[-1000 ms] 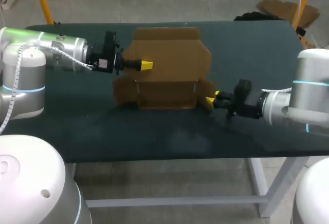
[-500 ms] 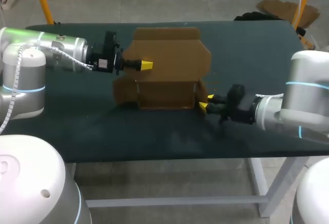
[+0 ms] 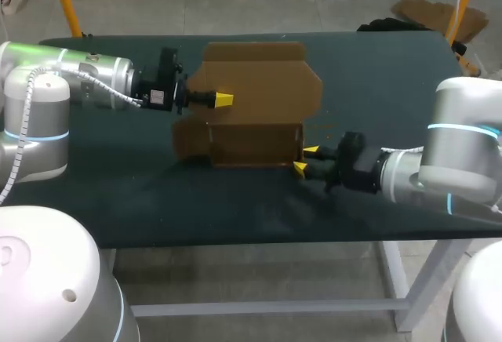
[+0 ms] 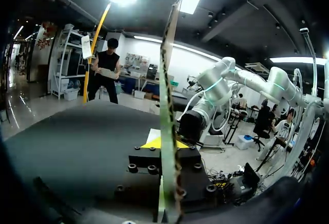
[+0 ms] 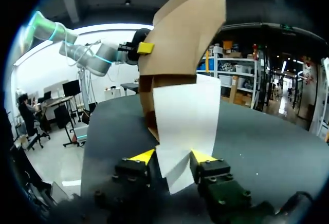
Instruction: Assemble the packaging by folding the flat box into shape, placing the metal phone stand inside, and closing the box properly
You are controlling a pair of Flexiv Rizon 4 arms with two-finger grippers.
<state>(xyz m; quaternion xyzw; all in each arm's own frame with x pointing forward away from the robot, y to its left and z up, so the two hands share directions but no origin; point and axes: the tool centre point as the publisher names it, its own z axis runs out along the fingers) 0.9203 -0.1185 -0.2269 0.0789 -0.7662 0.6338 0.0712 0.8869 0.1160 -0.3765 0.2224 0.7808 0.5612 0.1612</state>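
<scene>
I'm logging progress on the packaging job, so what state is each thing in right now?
box: half folded, top open.
back panel: upright, held.
side flap: raised, between the right hand's tips.
left hand: shut on the back panel.
right hand: open.

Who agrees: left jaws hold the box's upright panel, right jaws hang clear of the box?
Wrong on the right jaws: a side flap of the cardboard box sits between their yellow tips, as the right wrist view shows. The left jaws do hold the upright panel.
</scene>
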